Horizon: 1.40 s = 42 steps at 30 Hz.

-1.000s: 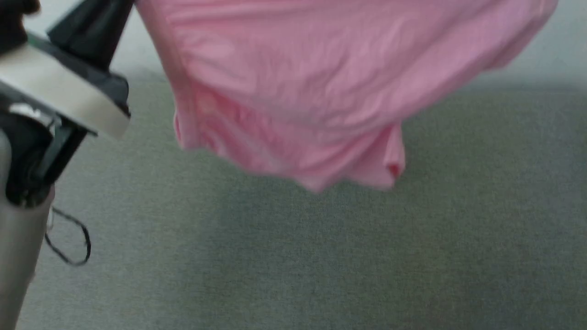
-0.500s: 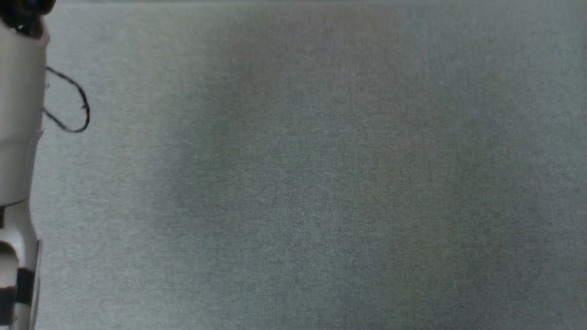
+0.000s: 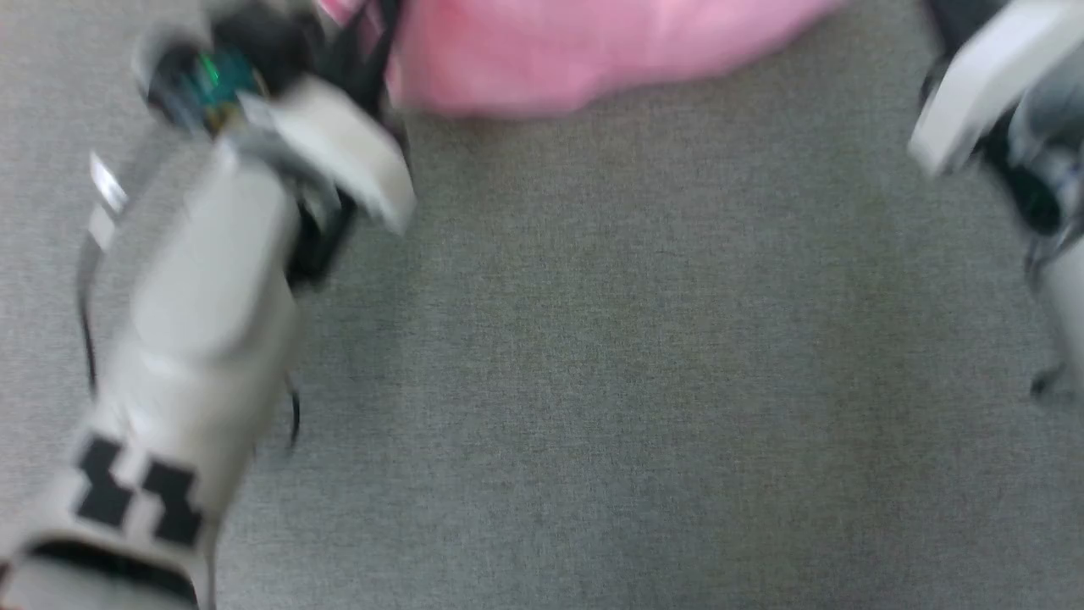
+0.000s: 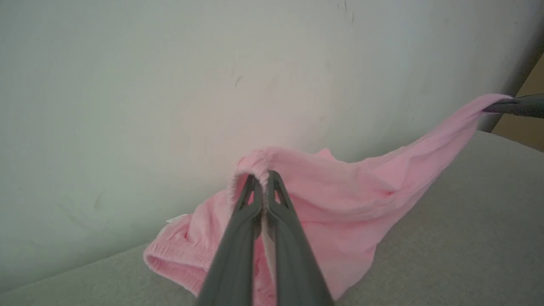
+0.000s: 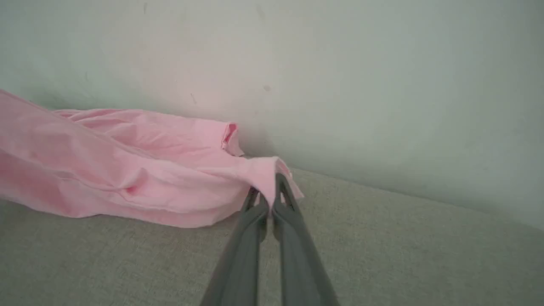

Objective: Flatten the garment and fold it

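Left wrist view: garment (image 4: 340,199) strung lengthwise along the wall (image 4: 170,85), sagging mid-span; left gripper (image 4: 262,175) jaws pinched tight on waistband (image 4: 255,160), right gripper (image 5: 267,185) jaws likewise on opposite end.

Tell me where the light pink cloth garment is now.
At the head view's top, the light pink cloth garment is held between the left hand and right hand, sagging onto the grey fabric surface by the pale wall.

Heavy motion blur smeared the head view, softening the pale forearm (image 3: 203,271) at the frame's left and the garment (image 3: 593,51) along its top edge. Both wrist views were sharper under soft, even light, a faint shadow lying beneath the cloth on the grey worktop (image 5: 382,255).
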Available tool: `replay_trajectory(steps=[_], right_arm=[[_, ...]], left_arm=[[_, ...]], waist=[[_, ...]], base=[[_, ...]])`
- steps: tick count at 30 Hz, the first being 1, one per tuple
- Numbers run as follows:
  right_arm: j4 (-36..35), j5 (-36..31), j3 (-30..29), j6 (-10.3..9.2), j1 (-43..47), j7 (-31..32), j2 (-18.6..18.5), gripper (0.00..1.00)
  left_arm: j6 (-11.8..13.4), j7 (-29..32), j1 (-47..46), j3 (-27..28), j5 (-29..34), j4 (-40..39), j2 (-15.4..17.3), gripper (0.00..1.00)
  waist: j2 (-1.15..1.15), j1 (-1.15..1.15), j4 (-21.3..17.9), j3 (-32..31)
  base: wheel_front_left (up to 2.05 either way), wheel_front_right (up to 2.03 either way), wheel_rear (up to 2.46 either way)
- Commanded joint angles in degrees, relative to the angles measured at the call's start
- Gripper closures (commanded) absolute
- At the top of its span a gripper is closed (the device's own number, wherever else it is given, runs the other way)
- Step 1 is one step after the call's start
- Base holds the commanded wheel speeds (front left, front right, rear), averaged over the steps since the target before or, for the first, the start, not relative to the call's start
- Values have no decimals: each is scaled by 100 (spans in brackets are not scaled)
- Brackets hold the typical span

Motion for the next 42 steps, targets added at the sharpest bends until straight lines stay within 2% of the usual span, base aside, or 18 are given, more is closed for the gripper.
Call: replay_trajectory(steps=[1,4,10,18,23,28,32,38,42], right_arm=[[-50,91,68,-12,210,-46,-30,100],[-322,458,455,-12,899,-38,-179,100],[-932,1130,875,-12,1993,29,-714,100],[-1398,1896,754,-12,3038,66,-1125,100],[-1686,2205,735,-12,3613,178,-1290,100],[-1851,2067,657,-12,4207,531,-1716,100],[-1954,1988,410,-12,4779,1000,-1981,100],[-2073,1736,-55,-12,5721,2020,-2295,100],[-2274,1774,-556,-12,6350,2770,-2331,100]], left_arm=[[-7,-43,243,-22,32,-7,-6,100],[30,-69,1005,-131,130,-129,53,100],[270,-76,2356,-28,216,-723,284,100],[657,-77,3623,208,230,-1498,728,100],[748,1,4163,179,163,-1908,888,100],[709,291,4719,-69,43,-2272,875,100],[508,571,5236,-402,-162,-2553,791,100],[265,904,5837,-846,-401,-2751,808,100],[200,1004,6033,-1059,-444,-2843,813,100]], waist=[[0,0,164,-337],[0,0,202,-613],[0,0,293,-1125],[0,0,453,-1732],[0,0,564,-2052],[0,0,651,-2324],[0,0,707,-2491],[0,0,791,-2648],[0,0,862,-2670]], base=[[0,0,0],[0,0,0],[0,0,0],[0,0,0],[0,0,0],[0,0,0],[0,0,0],[0,0,0],[0,0,0]])
